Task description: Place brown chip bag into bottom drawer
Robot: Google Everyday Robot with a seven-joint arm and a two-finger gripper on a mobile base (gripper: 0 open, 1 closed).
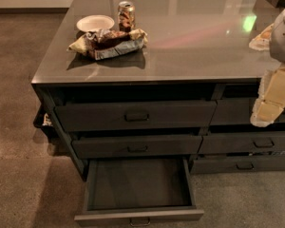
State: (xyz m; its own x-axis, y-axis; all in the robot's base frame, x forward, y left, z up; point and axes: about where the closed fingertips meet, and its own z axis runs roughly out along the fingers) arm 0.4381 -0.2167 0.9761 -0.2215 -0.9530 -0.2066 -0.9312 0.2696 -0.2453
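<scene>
The brown chip bag (pixel 109 42) lies crumpled on the grey countertop (pixel 190 46) near its front left corner, dark brown with a pale blue-white panel and yellowish ends. The bottom drawer (pixel 138 186) of the left column is pulled out wide open, and its inside looks empty. Its small handle shows at the lower frame edge. My gripper (pixel 270 101), pale and yellowish, hangs at the right edge of the view in front of the right column's top drawer. It is far to the right of the bag and holds nothing that I can see.
A white bowl (pixel 95 23) and a soda can (pixel 126 14) stand just behind the bag. The two drawers above (pixel 135 115) the open one are shut, as are the right column's drawers (pixel 249 141). Brown floor surrounds the cabinet; a small dark object (pixel 43 120) sits low at its left side.
</scene>
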